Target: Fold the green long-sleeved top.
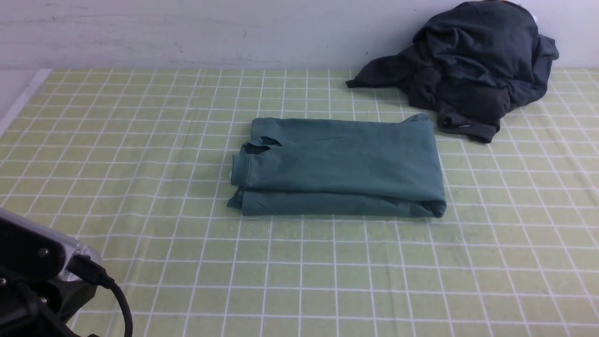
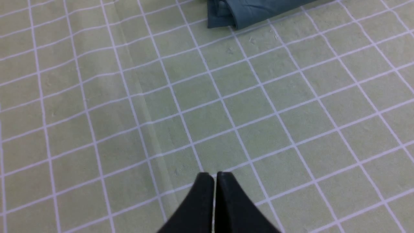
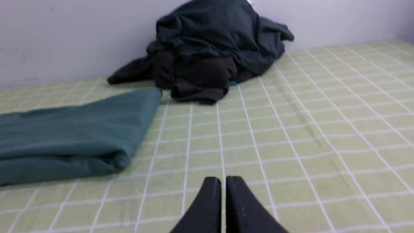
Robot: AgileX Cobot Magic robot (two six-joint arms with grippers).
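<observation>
showing closed left gripper [image 2: 215, 176] tips, unlike front view's folded green top [image 1: 339, 166].

top [image 1: 341, 164]: plain teal-green | heap [image 1: 472, 65]: dark charcoal-grey | tablecloth [image 1: 140, 154]: pale green, white grid

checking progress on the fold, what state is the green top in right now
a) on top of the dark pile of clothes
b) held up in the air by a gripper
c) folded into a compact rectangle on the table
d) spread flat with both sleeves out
c: the green top lies folded in a neat layered rectangle on the checked tablecloth, apart from the dark heap of garments, with neither gripper on it.
</observation>
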